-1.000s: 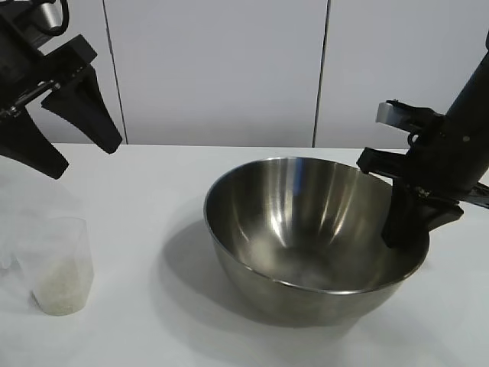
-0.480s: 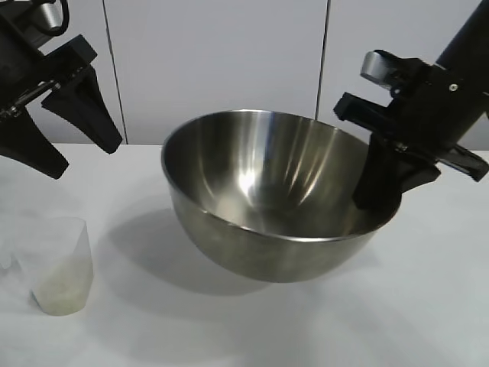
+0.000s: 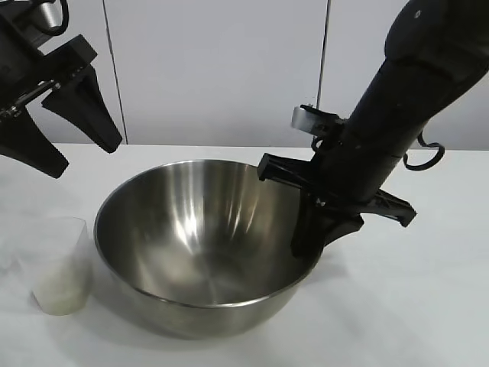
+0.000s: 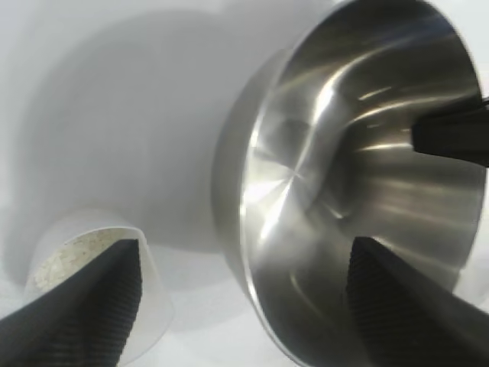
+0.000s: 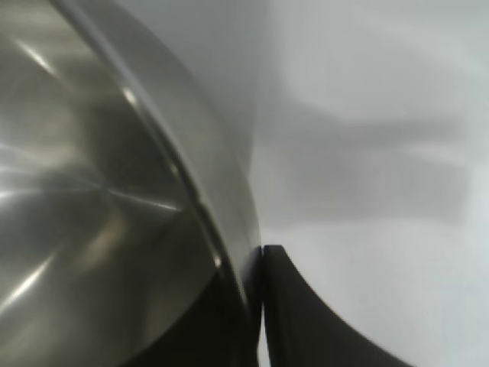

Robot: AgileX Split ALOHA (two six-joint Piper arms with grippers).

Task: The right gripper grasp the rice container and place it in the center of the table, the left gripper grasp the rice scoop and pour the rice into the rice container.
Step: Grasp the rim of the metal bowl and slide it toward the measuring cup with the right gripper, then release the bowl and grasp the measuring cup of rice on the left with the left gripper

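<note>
**Steel bowl gripped at its rim, cup of rice waiting beside it**

White tabletop point(image 3: 428, 306) runs back to a pale panelled wall point(image 3: 214, 69). On it sits the rice container point(image 3: 199, 245), a wide steel bowl with its mouth facing up and tipped slightly toward the exterior camera, its near rim lower than the far rim. The right gripper point(image 3: 309, 237) reaches steeply down from the upper right and is clamped on the bowl's right-hand rim: the right wrist view shows one finger inside the wall and the other outside, pinched tight on the thin edge point(image 5: 256, 306).

Just beside the bowl's left side stands the rice scoop point(image 3: 65, 264), a small clear cup, upright, its long axis vertical and its open mouth up. Whether cup and bowl touch cannot be told. Rice point(image 3: 57, 290) lies as a pale layer in its bottom.

The left gripper point(image 3: 69, 134) hangs above the cup at the upper left, fingers spread wide and pointing down, holding nothing. In the left wrist view its two fingertips point(image 4: 92, 306) frame the cup and the bowl.
</note>
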